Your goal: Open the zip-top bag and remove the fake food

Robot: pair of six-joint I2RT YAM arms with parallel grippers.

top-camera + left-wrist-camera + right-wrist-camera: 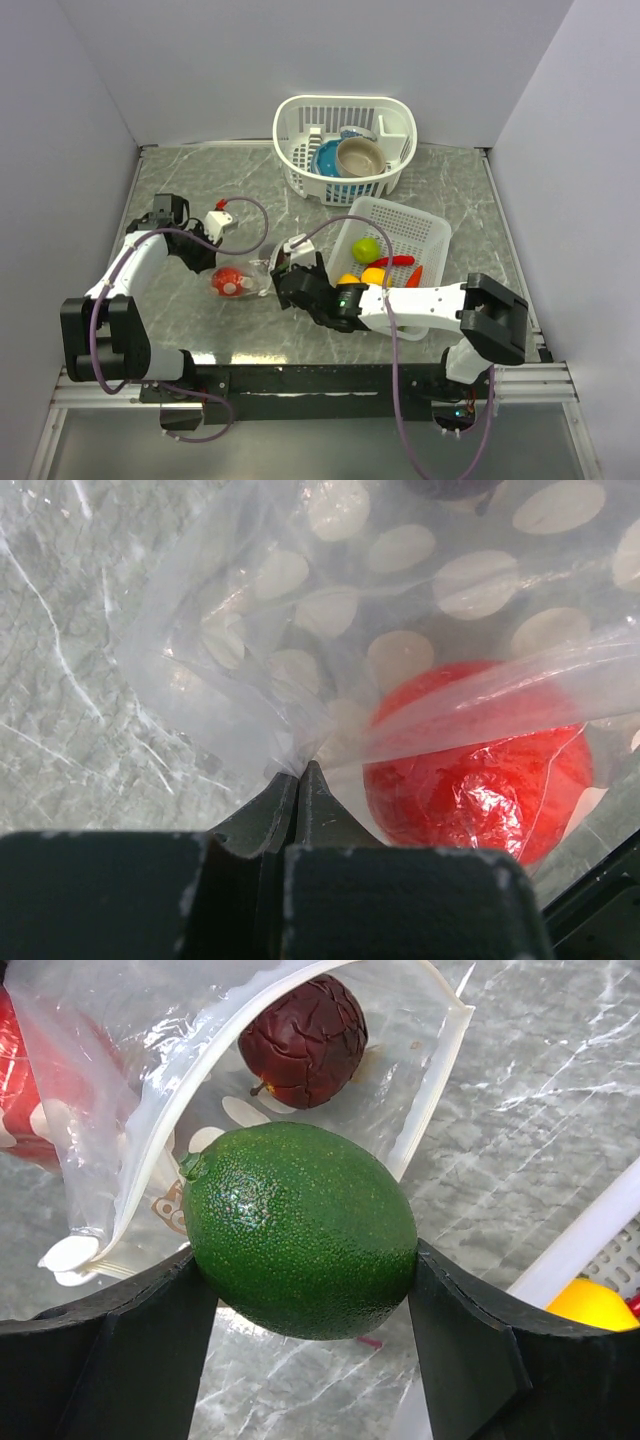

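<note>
The clear polka-dot zip-top bag [248, 278] lies on the marble table, its mouth open toward the right. My left gripper [298, 772] is shut, pinching the bag's plastic [250, 630]; a red fake fruit [480, 770] sits inside. My right gripper [312, 1260] is gripping a dark green fake fruit [300, 1225], held just outside the bag's open mouth [200, 1090]. A dark maroon fruit [305, 1040] lies inside the bag. In the top view the right gripper [290, 275] is at the bag's right end.
A white lattice basket [430, 235] to the right holds lime green [365, 248], yellow, orange and red fake food. Another white basket [300, 125] at the back holds a blue bowl and a tan bowl [360, 155]. Grey walls enclose the table.
</note>
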